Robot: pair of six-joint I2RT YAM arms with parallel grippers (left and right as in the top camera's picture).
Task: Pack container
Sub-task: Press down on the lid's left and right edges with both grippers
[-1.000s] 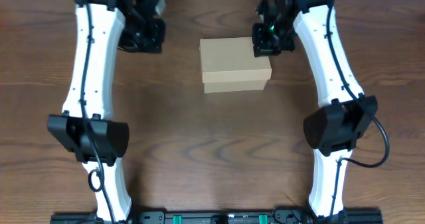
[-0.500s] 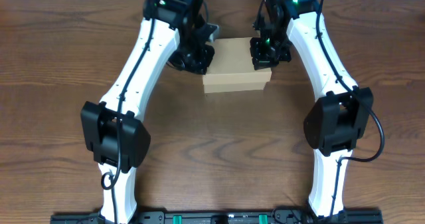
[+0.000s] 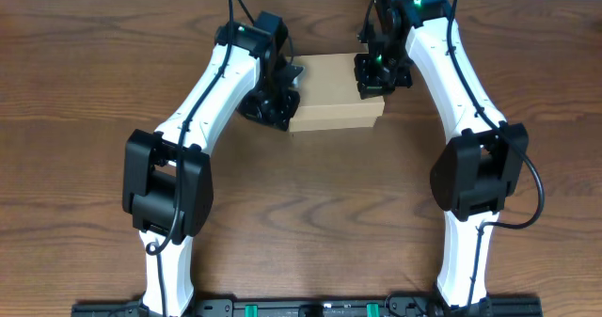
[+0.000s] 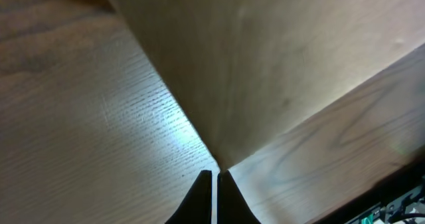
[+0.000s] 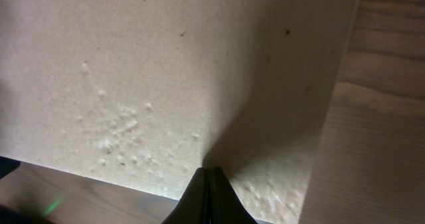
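Overhead, the tan container [image 3: 331,89] sits on the wood counter [image 3: 301,213] between my arms; my left gripper [image 3: 284,110] is at its left front corner; my right gripper [image 3: 372,80] is over its top right; only the wrist views show both grippers pinched together, holding nothing, tips against the cardboard.

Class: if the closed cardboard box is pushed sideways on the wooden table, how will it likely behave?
The box probably slides, not rolls or tips: flat faces, low and wide. Its matte cardboard likely drags slightly on the table. Its walls may dent.
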